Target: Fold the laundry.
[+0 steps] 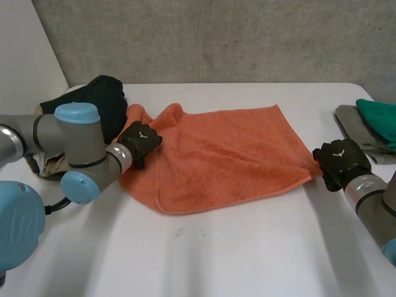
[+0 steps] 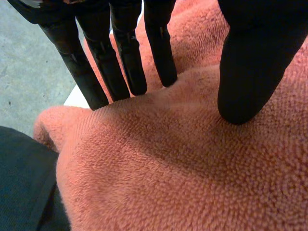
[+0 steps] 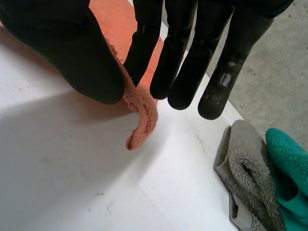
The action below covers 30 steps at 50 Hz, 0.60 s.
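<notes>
Pinching orange towel (image 1: 229, 154) corner in right hand (image 1: 339, 159); left hand partly open over opposite edge's fold, thumb and fingers apart.

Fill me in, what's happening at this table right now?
A two-armed robot is working on an orange towel, which is spread mostly flat on the white table. The left robot hand is partly open over a bunched ridge at the towel's edge beside a dark garment. The right robot hand pinches the opposite corner between thumb and fingers. A grey cloth and a teal cloth lie off to the robot's right.
</notes>
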Motion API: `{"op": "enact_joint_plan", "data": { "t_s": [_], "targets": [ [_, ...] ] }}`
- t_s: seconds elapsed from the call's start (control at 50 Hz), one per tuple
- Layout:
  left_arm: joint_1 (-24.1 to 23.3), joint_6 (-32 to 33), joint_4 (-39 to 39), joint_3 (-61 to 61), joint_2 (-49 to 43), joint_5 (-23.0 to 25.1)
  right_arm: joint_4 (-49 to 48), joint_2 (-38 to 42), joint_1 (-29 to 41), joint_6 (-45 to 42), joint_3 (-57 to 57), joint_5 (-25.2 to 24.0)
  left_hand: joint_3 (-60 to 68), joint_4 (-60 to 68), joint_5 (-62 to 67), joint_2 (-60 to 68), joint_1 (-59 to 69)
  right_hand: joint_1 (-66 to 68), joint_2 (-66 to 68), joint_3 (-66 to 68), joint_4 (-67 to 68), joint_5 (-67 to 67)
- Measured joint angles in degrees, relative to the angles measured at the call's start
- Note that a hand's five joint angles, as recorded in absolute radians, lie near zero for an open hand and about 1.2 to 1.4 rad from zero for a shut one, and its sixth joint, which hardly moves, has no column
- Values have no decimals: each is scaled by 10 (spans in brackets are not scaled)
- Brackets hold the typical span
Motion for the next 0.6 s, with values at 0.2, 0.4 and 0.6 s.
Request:
{"op": "enact_joint_plan", "data": {
  "t_s": [0.2,0.4,0.6],
  "targets": [
    [-7,4,-2,-5,13,-21,2,0,-1,-4,-1,1,235,241,217,235,196,0,0,0,0,0],
    [-16,-9,19,-146,148,-45,58,-27,-5,-87,-7,5,235,241,217,236,196,0,0,0,0,0],
    [24,-39,44,-388,365,-69,231,-102,-19,-209,-17,14,235,241,217,236,196,0,0,0,0,0]
  ]
}}
